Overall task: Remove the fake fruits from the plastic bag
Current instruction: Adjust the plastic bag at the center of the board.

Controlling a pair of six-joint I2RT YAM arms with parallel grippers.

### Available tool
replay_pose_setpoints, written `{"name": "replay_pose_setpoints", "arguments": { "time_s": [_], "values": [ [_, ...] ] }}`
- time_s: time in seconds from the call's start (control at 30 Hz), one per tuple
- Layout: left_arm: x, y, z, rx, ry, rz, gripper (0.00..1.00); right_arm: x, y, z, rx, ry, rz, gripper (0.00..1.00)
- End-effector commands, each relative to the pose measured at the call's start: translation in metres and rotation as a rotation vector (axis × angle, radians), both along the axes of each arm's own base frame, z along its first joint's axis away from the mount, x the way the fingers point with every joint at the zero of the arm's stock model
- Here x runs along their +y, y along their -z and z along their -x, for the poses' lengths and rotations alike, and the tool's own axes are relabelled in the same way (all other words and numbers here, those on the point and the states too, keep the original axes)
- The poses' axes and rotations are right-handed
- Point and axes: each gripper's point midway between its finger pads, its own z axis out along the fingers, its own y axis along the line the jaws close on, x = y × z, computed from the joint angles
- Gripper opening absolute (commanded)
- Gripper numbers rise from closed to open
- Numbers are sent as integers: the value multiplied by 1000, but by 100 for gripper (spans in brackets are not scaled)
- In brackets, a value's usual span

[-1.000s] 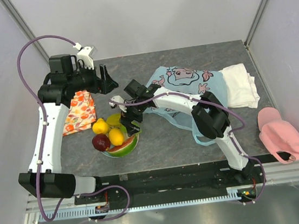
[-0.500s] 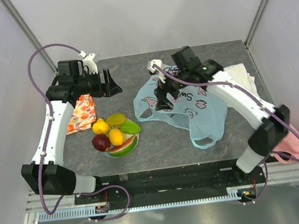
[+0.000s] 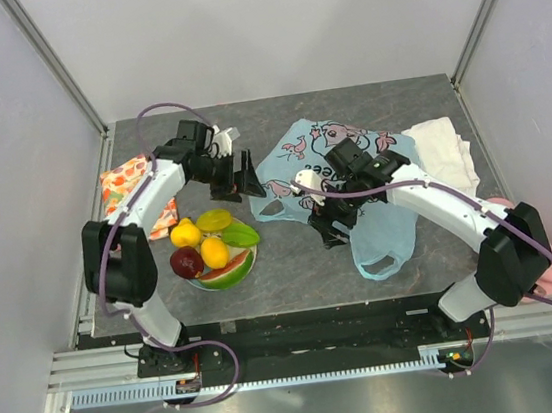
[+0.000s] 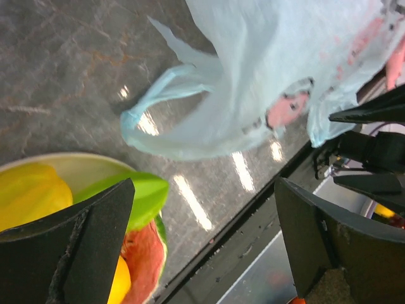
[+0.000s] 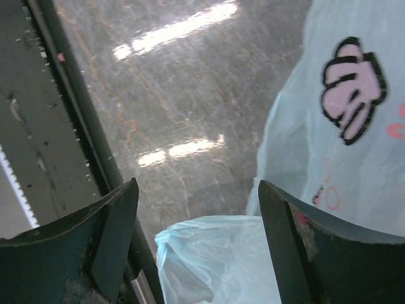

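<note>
Top external, plastic bag (image 3: 350, 152): lies flattened across the middle and right of the tabletop (image 3: 293, 265), its printed side up, reaching toward the far edge.
Top external, fake fruits (image 3: 211, 250): heaped together left of centre, just beside the bag's left edge.
Top external, left gripper (image 3: 245, 175): released, fingers spread, nothing between them; it sits just beside the bag's left edge, on the far side of the fruits.
Top external, right gripper (image 3: 331, 228): at the bag's near edge, about mid-table; contact with the bag cannot be told here.
Top external, surroundings: orange-red cloth (image 3: 126, 176) at the left edge; white towel (image 3: 446, 155) at the right edge, under the bag's corner.
Left wrist, fruits: lemon (image 4: 31, 196), green piece (image 4: 142, 193) and watermelon slice (image 4: 142, 250) rest on the plate (image 4: 79, 170).
Left wrist, bag: a handle loop (image 4: 158, 107) points toward the plate without touching it.
Left wrist, jaws: wide apart and empty.
Right wrist, jaws: parted, gripping nothing.
Right wrist, bag: spreads on the right, a crumpled fold low between the fingers.
</note>
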Motion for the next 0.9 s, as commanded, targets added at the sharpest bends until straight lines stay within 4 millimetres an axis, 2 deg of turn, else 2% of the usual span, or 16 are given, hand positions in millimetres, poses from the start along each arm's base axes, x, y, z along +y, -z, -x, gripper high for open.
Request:
{"name": "replay_pose_setpoints", "arguments": {
  "time_s": [0.0, 0.13, 0.2, 0.27, 0.3, 0.33, 0.4, 0.43, 0.53, 0.57, 0.63, 0.73, 0.77, 0.83, 0.87],
  "values": [
    [-11, 1, -29, -39, 4, 0, 99, -4, -5, -23, -113, 83, 13, 84],
    [-37, 7, -34, -64, 79, -11, 98, -12, 6, -32, -134, 146, 53, 84],
    [-40, 10, -38, -73, 85, -28, 97, -12, 5, -36, -136, 161, 49, 84],
    [-45, 12, -41, -81, 100, -33, 84, -13, 5, -40, -147, 171, 55, 84],
    [-48, 10, -40, -83, 111, -24, 75, -14, 5, -42, -157, 179, 59, 84],
    [-51, 4, -43, -96, 120, -9, 52, -19, 8, -47, -171, 199, 83, 84],
    [-57, -8, -40, -101, 150, 42, 22, -24, 10, -55, -184, 236, 100, 84],
    [-61, -20, -41, -120, 156, 64, 2, -27, 12, -59, -190, 254, 106, 84],
    [-71, -54, -34, -146, 194, 158, 2, -29, 14, -65, -208, 263, 98, 82],
    [-76, -68, -26, -145, 223, 215, 2, -31, 17, -68, -219, 269, 109, 81],
    [-81, -80, -18, -139, 240, 259, 2, -36, 21, -81, -263, 302, 137, 79],
    [-86, -90, -4, -110, 261, 304, 2, -55, 26, -107, -371, 368, 235, 78],
    [-88, -94, 1, -100, 270, 327, 2, -72, 20, -127, -465, 433, 305, 78],
    [-93, -100, 11, -63, 284, 369, 2, -87, 12, -149, -554, 488, 348, 78],
    [-94, -101, 13, -55, 286, 374, 2, -101, -1, -166, -612, 553, 359, 78]
  ]
}}
